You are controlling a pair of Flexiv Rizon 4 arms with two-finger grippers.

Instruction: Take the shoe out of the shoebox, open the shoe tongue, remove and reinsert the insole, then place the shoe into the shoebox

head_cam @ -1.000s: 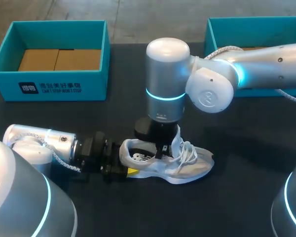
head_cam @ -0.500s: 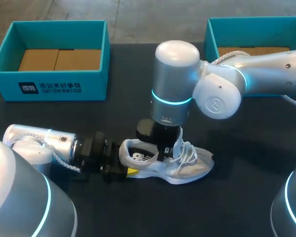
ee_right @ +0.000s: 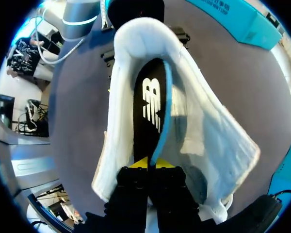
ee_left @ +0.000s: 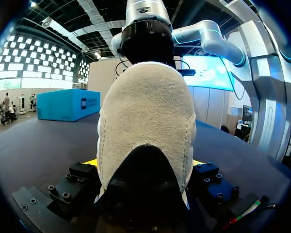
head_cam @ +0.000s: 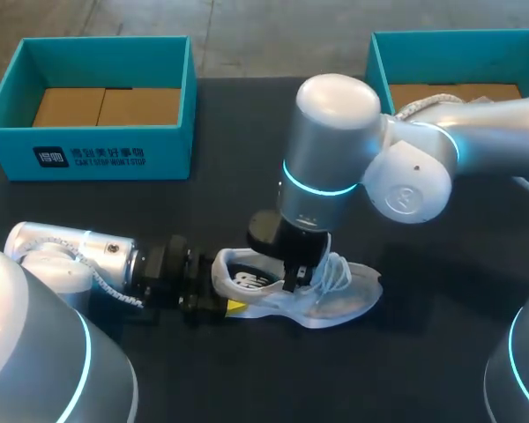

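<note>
The shoe (head_cam: 348, 295) sits heel-first in left tool (head_cam: 220, 304) — right tool (ee_right: 151, 164) pinches insole (ee_right: 148, 104).

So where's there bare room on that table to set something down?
Bare table lies between the left box and the left arm, and again right of the shoe, under the right arm. The middle is crowded: the left gripper and right gripper meet at the shoe.

A dark table (head_cam: 441, 352) spans the scene; brown cardboard (head_cam: 106, 106) lies flat inside the far-left teal box (head_cam: 172, 154).
</note>
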